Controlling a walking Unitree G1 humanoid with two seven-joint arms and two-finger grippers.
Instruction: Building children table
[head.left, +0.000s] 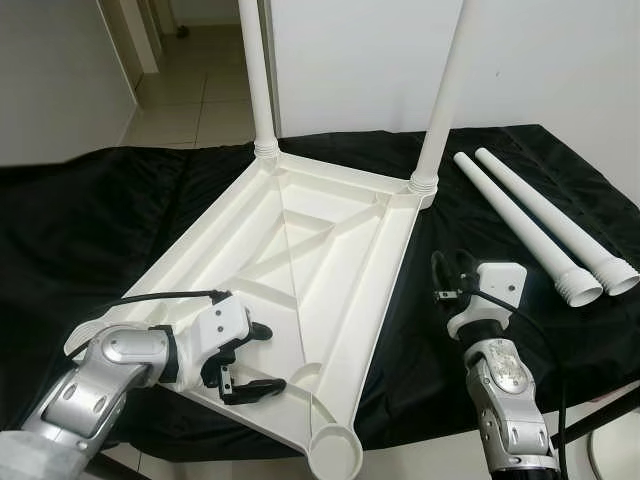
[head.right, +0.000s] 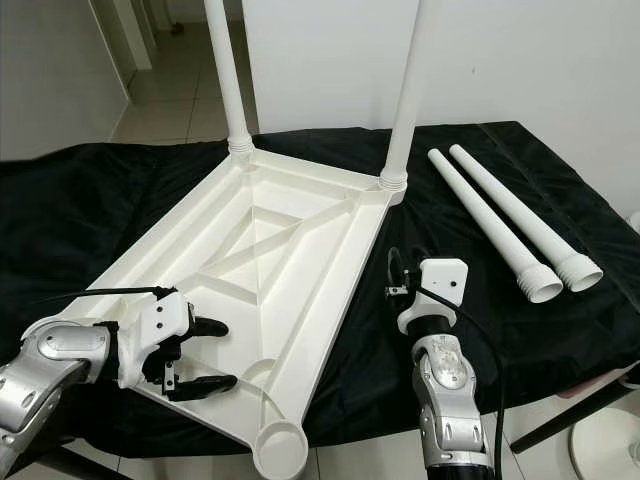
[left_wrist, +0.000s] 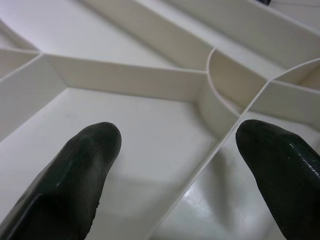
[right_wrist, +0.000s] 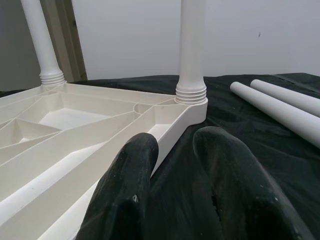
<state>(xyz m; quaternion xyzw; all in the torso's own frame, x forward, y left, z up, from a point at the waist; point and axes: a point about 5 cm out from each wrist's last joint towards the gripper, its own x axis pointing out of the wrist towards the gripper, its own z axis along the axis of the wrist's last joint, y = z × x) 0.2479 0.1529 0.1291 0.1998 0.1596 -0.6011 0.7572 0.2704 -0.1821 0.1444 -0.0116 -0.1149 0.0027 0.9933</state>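
My left tool (head.left: 243, 372), lower left of the frame, is spread wide and empty over the ribbed underside of the upturned tabletop (head.left: 300, 250); my right tool (head.left: 452, 275), lower right, has its fingers nearly together, holding nothing, just beside the tabletop's right edge. Two legs (head.left: 262, 80) stand screwed into the far corners; two loose legs (head.left: 540, 225) lie at right on the black-draped worktop (head.left: 90, 220), and the near socket (head.left: 335, 452) is empty. My worry: pressing the overhanging near corner could tip the top, or a careless reach could roll the loose legs away. Both forearms reach forward, low.
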